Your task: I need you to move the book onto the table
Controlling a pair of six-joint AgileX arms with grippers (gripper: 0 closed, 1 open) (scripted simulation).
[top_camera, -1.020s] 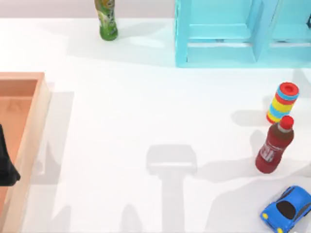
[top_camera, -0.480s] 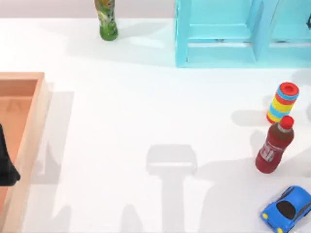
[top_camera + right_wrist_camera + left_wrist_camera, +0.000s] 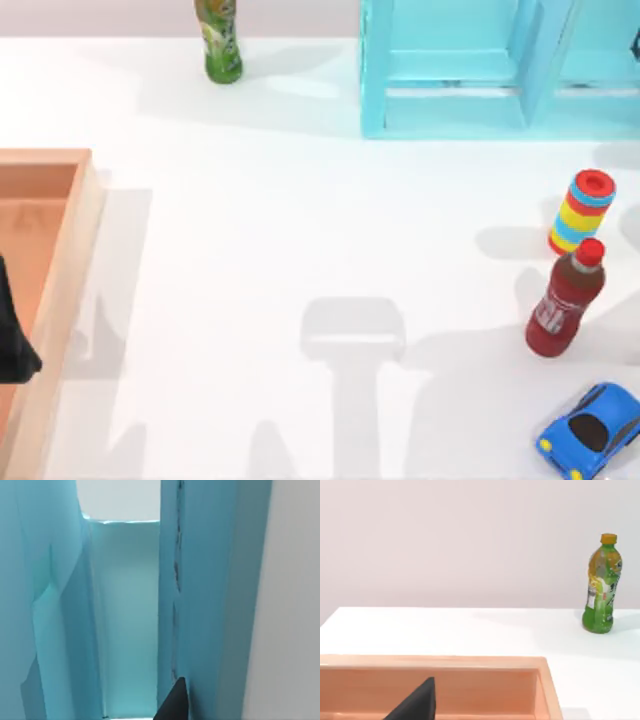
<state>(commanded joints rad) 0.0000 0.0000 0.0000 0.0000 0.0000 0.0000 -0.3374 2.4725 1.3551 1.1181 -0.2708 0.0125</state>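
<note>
The book is out of view. The white table [image 3: 300, 230] spreads across the top view. My left gripper [image 3: 12, 345] shows as a dark shape at the left edge, over the light wooden tray [image 3: 60, 290]. The left wrist view looks across that tray [image 3: 470, 662] with a dark tip of the gripper [image 3: 417, 705] low in the picture. My right gripper [image 3: 174, 702] is close against a turquoise upright panel of the shelf unit [image 3: 200, 590], at the table's far right.
The turquoise shelf unit [image 3: 450, 70] stands at the back right. A green bottle [image 3: 220, 40] stands at the back. A striped stack toy [image 3: 582, 210], a red bottle [image 3: 565, 300] and a blue toy car [image 3: 590, 432] sit along the right side.
No object has moved. Only the shadows near the right edge of the table have shifted slightly.
</note>
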